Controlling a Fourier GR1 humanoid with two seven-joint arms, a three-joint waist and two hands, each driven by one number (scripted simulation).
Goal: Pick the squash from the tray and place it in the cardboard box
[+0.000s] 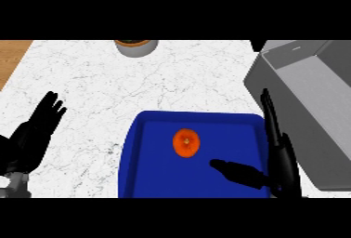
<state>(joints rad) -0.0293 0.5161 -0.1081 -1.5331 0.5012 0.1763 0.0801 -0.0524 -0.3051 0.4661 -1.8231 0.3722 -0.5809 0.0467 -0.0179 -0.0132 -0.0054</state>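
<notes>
So far nothing is placed: the grey box [308, 116] at the counter's right edge holds nothing visible. The squash [185, 142] lies mid-tray [147, 167], ungrasped. The right hand [277, 153] is held open beside it; the left hand [34, 135] rests open at the left edge.

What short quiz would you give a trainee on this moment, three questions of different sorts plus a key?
1. True or false: the squash is already in the box.
2. Which hand is over the blue tray, thumb pointing at the squash? A) left B) right
3. Fill in: the left hand rests open on the ____ counter, left of the tray.

Key
1. False: it lies in the tray, untouched.
2. B: its fingers are straight, running along the tray's right rim.
3. White marble.
</notes>
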